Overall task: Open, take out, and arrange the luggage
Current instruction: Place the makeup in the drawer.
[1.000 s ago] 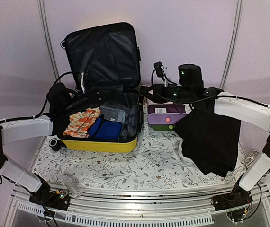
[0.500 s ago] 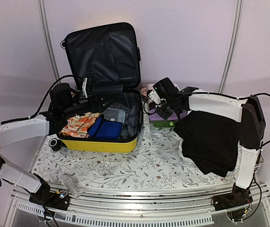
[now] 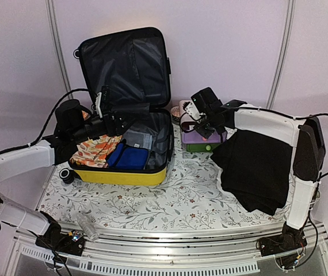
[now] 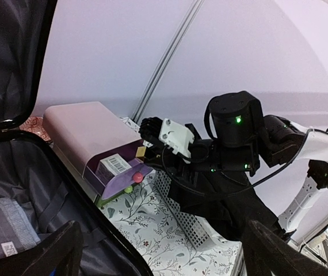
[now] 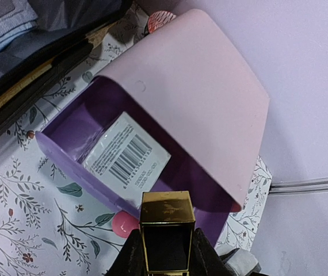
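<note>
top view
- luggage (image 3: 121, 175): yellow shell lying flat on the floral cloth (image 3: 175, 195), at ten o'clock of the table; its black-lined lid stands upright at the far edge.
- packed inside: orange-patterned fabric (image 3: 98, 150), blue item (image 3: 130, 158), grey folded piece (image 3: 139, 138).
- left gripper (image 3: 121, 122): above the open shell, fingers spread wide, nothing between them.
- right gripper (image 3: 203, 131): over the drawer box (image 3: 204, 145), which sits at one o'clock, just beside the luggage's right wall.
- black cloth (image 3: 256, 167): heaped at three o'clock.

left wrist view
- drawer box: pink top, purple drawer standing open with a barcode label (image 4: 113, 165) in it; at nine o'clock of the frame.
- mesh basket (image 4: 176, 214): white and perforated, at six o'clock, with black cloth lying over it.

right wrist view
- right gripper: clenched on a small black case with a gold top (image 5: 165, 230), at six o'clock, above the open drawer.
- barcode label: lying in the purple drawer, near frame centre.
</note>
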Robot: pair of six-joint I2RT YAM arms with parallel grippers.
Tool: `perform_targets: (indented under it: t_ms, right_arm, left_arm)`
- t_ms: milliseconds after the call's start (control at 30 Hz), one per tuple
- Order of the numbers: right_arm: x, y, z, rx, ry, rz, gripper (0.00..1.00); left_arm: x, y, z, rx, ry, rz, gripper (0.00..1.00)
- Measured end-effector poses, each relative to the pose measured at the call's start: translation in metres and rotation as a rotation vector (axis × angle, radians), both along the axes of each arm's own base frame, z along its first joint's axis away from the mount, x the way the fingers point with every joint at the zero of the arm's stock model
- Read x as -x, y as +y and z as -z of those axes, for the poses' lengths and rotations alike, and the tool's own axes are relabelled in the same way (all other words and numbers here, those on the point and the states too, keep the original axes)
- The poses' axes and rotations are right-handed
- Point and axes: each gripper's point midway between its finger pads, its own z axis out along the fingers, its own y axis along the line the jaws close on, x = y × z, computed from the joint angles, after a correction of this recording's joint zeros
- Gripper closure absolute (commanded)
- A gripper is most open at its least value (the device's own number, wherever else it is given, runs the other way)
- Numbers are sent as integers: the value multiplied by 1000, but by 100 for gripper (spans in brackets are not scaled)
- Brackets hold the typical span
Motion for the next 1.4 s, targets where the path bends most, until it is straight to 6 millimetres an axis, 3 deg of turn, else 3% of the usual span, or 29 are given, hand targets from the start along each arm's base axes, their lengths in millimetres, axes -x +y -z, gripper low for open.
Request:
perform_targets:
  t_ms: [233, 500, 767, 967, 1233, 1400]
  right_arm:
    - [-14, -3, -33, -48, -85, 11, 80]
    - [-32, -16, -42, -50, -113, 31, 77]
    - [-44, -21, -20, -35, -67, 10, 76]
    - [-48, -23, -14, -55, -40, -7, 71]
    - [-44, -25, 1, -55, 21, -28, 59]
    - [-42, -29, 10, -49, 61, -29, 57]
  left_arm:
    - [0, 0, 0, 0, 0, 2, 2]
    - [1, -1, 0, 3, 3, 8, 2]
    - [3, -2, 0, 5, 5, 17, 2]
    - [3, -2, 0, 5, 6, 20, 2]
    - [3, -2, 0, 5, 6, 23, 2]
    - [3, -2, 0, 5, 6, 24, 2]
